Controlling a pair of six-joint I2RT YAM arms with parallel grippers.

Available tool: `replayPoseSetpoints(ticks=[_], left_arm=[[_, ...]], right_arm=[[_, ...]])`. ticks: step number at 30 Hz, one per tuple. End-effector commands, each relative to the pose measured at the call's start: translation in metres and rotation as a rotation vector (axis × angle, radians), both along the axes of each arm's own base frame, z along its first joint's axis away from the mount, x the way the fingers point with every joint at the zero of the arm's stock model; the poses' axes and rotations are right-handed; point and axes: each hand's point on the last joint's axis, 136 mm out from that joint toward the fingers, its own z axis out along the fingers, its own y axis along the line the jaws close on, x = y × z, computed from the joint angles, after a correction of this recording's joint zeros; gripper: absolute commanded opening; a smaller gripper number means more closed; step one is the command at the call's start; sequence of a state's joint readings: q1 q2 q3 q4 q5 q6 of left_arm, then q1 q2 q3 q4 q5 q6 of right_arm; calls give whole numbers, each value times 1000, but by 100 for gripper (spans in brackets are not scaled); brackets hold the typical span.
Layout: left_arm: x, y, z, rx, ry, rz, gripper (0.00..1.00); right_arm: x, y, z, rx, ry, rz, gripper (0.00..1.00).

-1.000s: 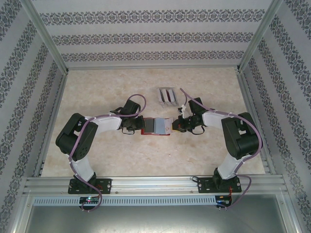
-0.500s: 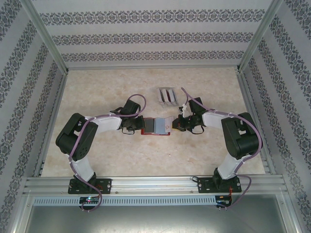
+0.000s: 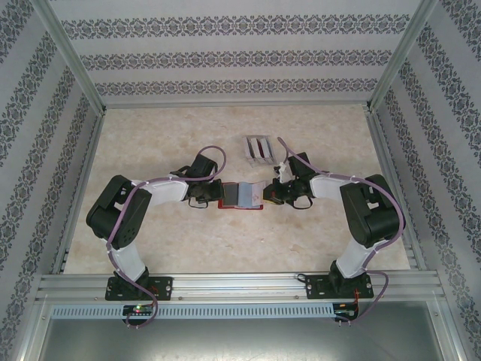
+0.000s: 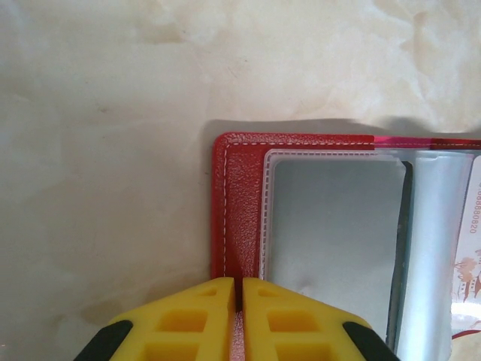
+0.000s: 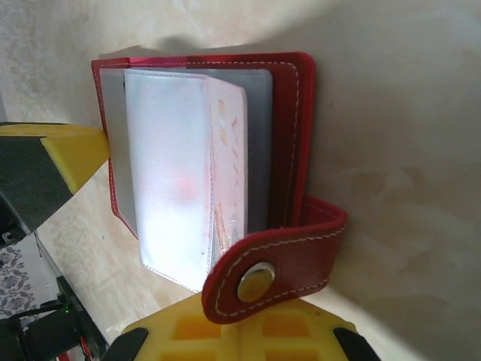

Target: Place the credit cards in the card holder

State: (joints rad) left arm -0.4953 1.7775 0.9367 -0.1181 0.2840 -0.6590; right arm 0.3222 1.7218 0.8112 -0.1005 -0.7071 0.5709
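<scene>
We see the red card holder (image 3: 240,194) lying open on the table (image 3: 225,248) between the 2 arms, grey inner pockets up. A pale printed card (image 5: 225,150) sits in 1 clear sleeve. The left gripper (image 4: 238,289) is clamped on the holder's left red edge, jaws almost together. The right gripper (image 3: 269,194) is clenched at the snap tab (image 5: 301,241) on the opposite side. Just beyond, apart from the holder, stands a light grey slotted stand (image 3: 258,149)
</scene>
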Motion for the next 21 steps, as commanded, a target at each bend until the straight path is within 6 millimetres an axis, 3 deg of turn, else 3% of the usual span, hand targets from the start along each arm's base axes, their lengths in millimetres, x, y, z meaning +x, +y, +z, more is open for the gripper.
replayPoseSetpoints(ticks=[1, 21], left_arm=[[-7, 5, -21, 34, 61, -1, 12], [-6, 4, -21, 33, 62, -5, 12]], right_arm=[[-12, -2, -20, -48, 67, -15, 0], [-2, 22, 0, 127, 92, -15, 0]])
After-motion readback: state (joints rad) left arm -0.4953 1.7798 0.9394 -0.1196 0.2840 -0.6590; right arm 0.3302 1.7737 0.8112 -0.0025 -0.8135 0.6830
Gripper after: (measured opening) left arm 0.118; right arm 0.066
